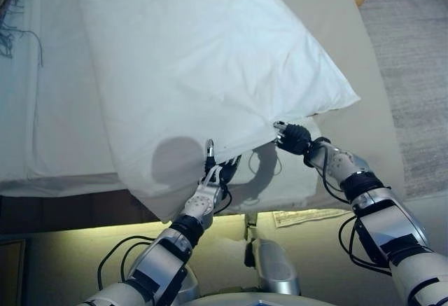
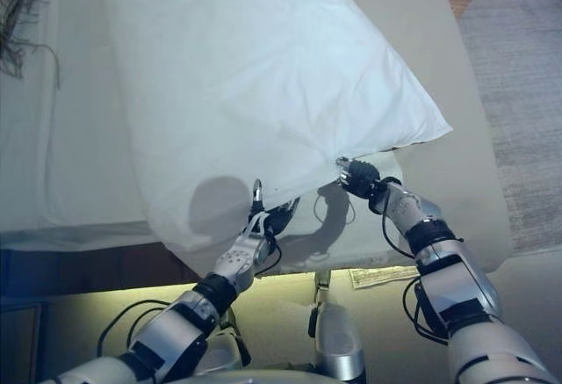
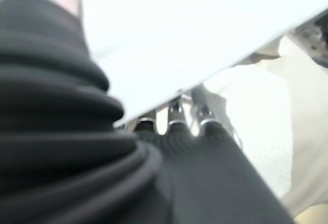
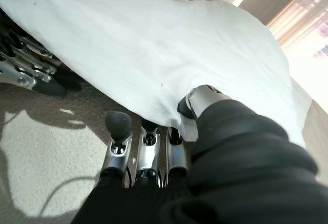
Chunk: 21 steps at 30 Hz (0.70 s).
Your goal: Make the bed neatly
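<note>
The bed (image 1: pixel 56 124) runs ahead of me, carpet at right. My left hand (image 1: pixel 213 180) is closing on the pillow's near edge; my right hand (image 1: pixel 292 138) grips the same edge, holding it raised for placing, I judge.

The big white pillow (image 1: pixel 210 68) filled the middle and upper frame, overhanging the bed (image 1: pixel 364 103) edge and blocking passage there. Both hands sat beneath its lower edge. Bare bed lay open along the right side, carpet (image 1: pixel 413 61) beyond.
</note>
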Available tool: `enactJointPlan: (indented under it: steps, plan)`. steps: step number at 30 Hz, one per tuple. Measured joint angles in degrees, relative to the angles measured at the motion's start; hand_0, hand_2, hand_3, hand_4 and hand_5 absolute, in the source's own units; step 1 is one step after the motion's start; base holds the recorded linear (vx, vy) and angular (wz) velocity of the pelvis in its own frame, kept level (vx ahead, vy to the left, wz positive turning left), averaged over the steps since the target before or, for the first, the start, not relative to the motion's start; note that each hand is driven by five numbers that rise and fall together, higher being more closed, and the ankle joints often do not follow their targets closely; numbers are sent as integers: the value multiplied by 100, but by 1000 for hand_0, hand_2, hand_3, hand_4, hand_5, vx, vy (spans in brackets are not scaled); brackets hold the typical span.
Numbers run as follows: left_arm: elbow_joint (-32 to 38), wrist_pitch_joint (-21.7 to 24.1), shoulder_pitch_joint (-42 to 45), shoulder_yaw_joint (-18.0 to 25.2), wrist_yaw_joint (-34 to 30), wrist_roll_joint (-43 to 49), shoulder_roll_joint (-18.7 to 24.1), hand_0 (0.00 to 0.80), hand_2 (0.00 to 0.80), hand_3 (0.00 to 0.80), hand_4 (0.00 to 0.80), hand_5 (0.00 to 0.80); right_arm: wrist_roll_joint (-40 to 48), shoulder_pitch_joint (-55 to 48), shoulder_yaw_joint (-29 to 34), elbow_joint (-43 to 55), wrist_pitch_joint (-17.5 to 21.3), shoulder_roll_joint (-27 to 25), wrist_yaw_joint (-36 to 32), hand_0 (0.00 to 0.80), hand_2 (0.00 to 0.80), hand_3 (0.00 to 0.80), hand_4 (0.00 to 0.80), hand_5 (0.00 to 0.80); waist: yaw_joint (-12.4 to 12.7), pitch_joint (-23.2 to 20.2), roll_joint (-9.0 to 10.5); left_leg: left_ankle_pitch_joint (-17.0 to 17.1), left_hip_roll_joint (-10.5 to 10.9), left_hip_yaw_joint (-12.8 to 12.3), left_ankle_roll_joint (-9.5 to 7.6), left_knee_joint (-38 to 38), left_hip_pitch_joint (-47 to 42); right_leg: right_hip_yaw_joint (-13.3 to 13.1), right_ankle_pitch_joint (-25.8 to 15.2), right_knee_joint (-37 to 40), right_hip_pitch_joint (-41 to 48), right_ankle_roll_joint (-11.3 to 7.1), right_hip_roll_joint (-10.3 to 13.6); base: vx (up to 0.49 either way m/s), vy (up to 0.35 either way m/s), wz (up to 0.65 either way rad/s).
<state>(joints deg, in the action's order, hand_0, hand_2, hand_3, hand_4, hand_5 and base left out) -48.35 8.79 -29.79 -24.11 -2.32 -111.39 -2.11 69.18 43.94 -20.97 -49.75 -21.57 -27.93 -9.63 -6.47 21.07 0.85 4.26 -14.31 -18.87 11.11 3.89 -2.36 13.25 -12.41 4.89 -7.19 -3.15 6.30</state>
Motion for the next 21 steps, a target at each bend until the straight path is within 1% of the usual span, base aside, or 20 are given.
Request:
enactJointPlan:
  steps: [1, 2, 3, 7, 13, 18, 19, 20, 21]
  plan:
    - [0, 0, 0, 78, 6, 50, 17, 546, 546, 546, 546, 546, 0, -20, 5, 11, 0, -11, -7, 800, 800, 800, 800, 800, 3, 27, 11, 0, -7, 18, 0, 0, -1, 15, 12, 0, 15, -7, -3, -11, -55, 11]
    - [1, -4, -7, 77, 7, 59, 44, 571, 571, 571, 571, 571, 0, -24, 5, 12, 0, -10, -10, 800, 800, 800, 800, 800, 20, 45, 23, 1, -16, 18, 1, 0, 1, 18, 14, 0, 15, -6, -10, -11, -56, 4]
    - [1, -24, -10, 78, 7, 91, 79, 800, 800, 800, 800, 800, 1, -25, 5, 20, 0, -9, -12, 800, 800, 800, 800, 800, 43, 67, 37, 3, -23, 20, 5, 0, 1, 25, 15, 0, 15, -5, -16, -9, -58, 1]
    - [2, -148, -54, 86, -2, 339, 114, 800, 800, 800, 800, 800, 6, -26, 5, 50, 0, 0, -20, 800, 800, 800, 800, 800, 95, 115, 97, 3, -35, 23, 6, 4, 3, 37, 16, 0, 15, -4, -28, 2, -43, 1]
    - [11, -415, -88, 77, -190, 562, 204, 800, 800, 800, 800, 800, 9, -62, 5, 167, 0, 30, -22, 800, 800, 800, 800, 800, 101, 206, 269, 1, -53, 26, 8, 10, -85, 43, 16, 0, 98, -3, -50, 7, -20, 1]
    - [55, -452, -89, 74, -301, 695, 252, 800, 800, 800, 800, 800, 9, -95, 5, 167, 4, 32, -30, 800, 800, 800, 800, 800, 116, 206, 277, -3, -71, 27, 8, 11, -149, 39, 30, 1, 173, 2, -67, 0, 0, 0]
    - [55, -452, -85, 73, -311, 695, 255, 800, 800, 800, 800, 800, 9, -107, 5, 167, 4, 32, -29, 744, 744, 744, 744, 744, 117, 206, 278, -5, -77, 25, 7, 14, -184, 38, 35, 1, 202, 0, -72, 0, 0, 0]
    - [59, -451, -85, 74, -332, 694, 259, 800, 800, 800, 800, 800, 5, -113, 5, 167, -1, 32, -19, 179, 179, 179, 179, 179, 112, 204, 282, -12, -84, 24, -1, 16, -209, 37, 48, 1, 228, -3, -78, 38, -3, 2]
    - [67, -449, -85, 80, -364, 693, 264, 800, 800, 800, 800, 800, -5, -120, 10, 166, -3, 31, 1, 0, 0, 0, 0, 0, 113, 201, 288, -13, -88, 27, -1, 15, -217, 34, 66, 1, 247, 7, -82, 43, 10, 3]
